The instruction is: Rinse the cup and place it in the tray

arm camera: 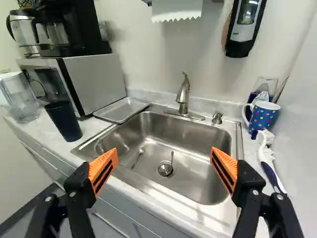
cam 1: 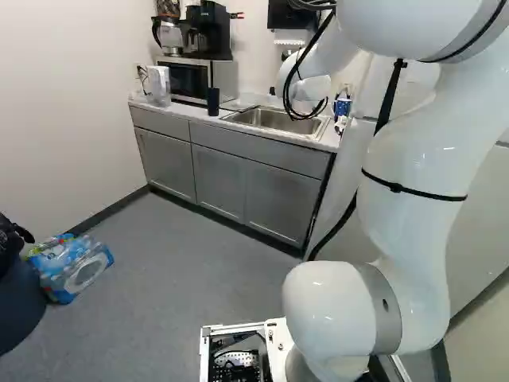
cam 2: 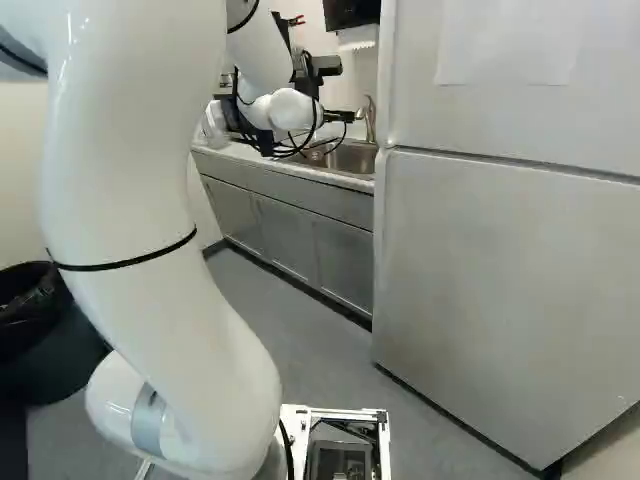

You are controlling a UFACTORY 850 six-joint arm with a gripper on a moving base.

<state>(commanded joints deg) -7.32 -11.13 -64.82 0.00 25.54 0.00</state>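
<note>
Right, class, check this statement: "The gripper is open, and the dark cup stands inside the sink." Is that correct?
No: the wrist view shows the dark cup on the countertop, near the metal tray, outside the sink. The gripper is indeed open.

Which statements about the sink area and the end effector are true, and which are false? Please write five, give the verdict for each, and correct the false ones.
1. The end effector is open and holds nothing. True.
2. The dark cup is inside the sink. False: it stands on the countertop, near the tray.
3. The dotted mug stands near the brush. True.
4. The coffee maker is under the microwave. False: it is on top.
5. The faucet rises behind the sink basin. True.
</note>
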